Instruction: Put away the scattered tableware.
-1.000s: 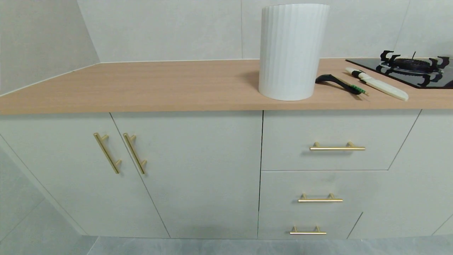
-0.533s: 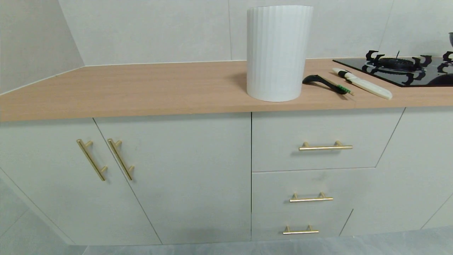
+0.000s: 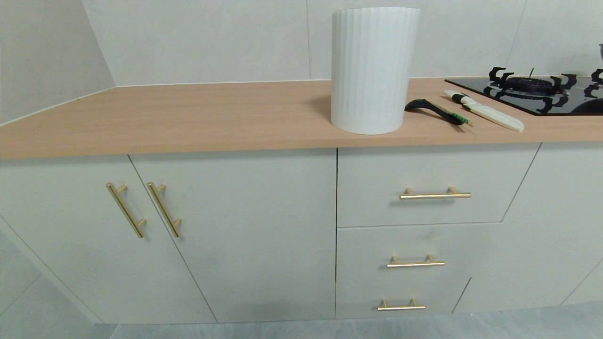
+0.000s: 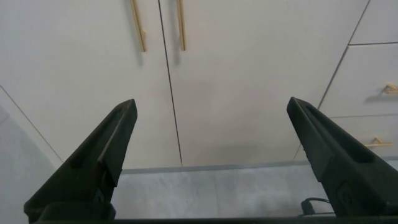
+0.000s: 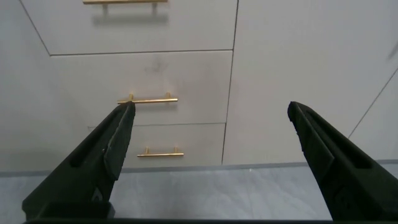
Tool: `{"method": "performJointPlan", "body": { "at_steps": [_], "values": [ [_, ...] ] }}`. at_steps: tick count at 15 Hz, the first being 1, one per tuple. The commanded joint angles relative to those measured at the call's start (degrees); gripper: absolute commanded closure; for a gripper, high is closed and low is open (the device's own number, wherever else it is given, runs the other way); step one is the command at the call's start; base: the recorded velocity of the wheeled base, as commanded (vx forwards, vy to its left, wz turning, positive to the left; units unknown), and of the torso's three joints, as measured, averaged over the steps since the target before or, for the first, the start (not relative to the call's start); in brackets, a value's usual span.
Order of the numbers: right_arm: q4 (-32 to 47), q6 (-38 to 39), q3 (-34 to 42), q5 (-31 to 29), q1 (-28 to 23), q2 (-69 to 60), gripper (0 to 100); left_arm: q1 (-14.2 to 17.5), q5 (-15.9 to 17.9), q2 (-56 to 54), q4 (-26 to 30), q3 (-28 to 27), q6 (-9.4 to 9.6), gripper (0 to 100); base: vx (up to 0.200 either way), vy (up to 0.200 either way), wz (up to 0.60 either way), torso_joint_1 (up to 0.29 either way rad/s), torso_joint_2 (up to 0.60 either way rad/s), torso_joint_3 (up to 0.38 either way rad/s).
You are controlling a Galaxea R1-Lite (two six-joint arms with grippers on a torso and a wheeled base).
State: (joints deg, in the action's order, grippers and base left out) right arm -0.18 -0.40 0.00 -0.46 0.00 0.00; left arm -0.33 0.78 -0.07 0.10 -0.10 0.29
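On the wooden counter (image 3: 198, 113) stands a tall white ribbed holder (image 3: 373, 68). Just to its right lie a black-handled utensil with a green tip (image 3: 435, 111) and a white knife with a black band (image 3: 485, 111). My left gripper (image 4: 211, 109) is open, low in front of the double cabinet doors, nothing between its fingers (image 4: 102, 158). My right gripper (image 5: 211, 112) is open too, facing the lower drawers, with nothing held.
A black gas hob (image 3: 541, 92) sits at the counter's right end. Below are two cabinet doors with gold handles (image 3: 143, 209) and a stack of three drawers with gold handles (image 3: 435, 194). Grey floor (image 4: 211, 193) runs along the cabinet base.
The head camera has swung, so the whole scene sits further left than a second ago. Nothing on the counter has moved.
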Motion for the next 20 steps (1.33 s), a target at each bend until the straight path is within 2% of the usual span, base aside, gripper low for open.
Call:
{"method": "performJointPlan", "body": {
  "at_steps": [1, 4, 5, 8, 12, 16, 20],
  "values": [
    [0.01, -0.13, 0.0, 0.11, 0.0, 0.0, 0, -0.02, 0.01, 0.07, -0.01, 0.01, -0.03, 0, 0.0, 0.0, 0.0, 0.0, 0.0, 0.0],
    [-1.05, -0.04, -1.05, 1.25, 0.0, 0.0, 0, -0.02, 0.01, 0.07, -0.01, 0.01, -0.03, 0, 0.0, 0.0, 0.0, 0.0, 0.0, 0.0],
    [-1.22, 0.84, -5.71, 4.86, 0.0, 0.09, 0, -0.02, 0.01, 0.07, -0.01, 0.01, 0.06, 0, 0.0, 0.0, 0.0, 0.0, 0.0, 0.0],
    [1.94, 1.63, -7.38, 8.99, 0.18, 4.57, 0, -0.02, 0.01, 0.07, -0.01, 0.01, 0.06, 0, 0.0, 0.0, 0.0, 0.0, 0.0, 0.0],
    [1.59, 1.63, -14.24, 15.4, 1.85, 27.33, 0, -0.02, 0.01, 0.07, -0.01, 0.01, 0.06, 0, 0.0, 0.0, 0.0, 0.0, 0.0, 0.0],
    [-3.16, 1.63, -21.8, 14.61, 7.38, 48.16, 0, -0.02, 0.01, 0.07, -0.01, 0.01, 0.06, 0, 0.0, 0.0, 0.0, 0.0, 0.0, 0.0],
    [-6.15, 1.72, -30.94, 14.0, 9.32, 65.83, 0, -0.02, 0.01, 0.07, -0.01, 0.01, 0.06, 0, 0.0, 0.0, 0.0, 0.0, 0.0, 0.0]
  ]
}}
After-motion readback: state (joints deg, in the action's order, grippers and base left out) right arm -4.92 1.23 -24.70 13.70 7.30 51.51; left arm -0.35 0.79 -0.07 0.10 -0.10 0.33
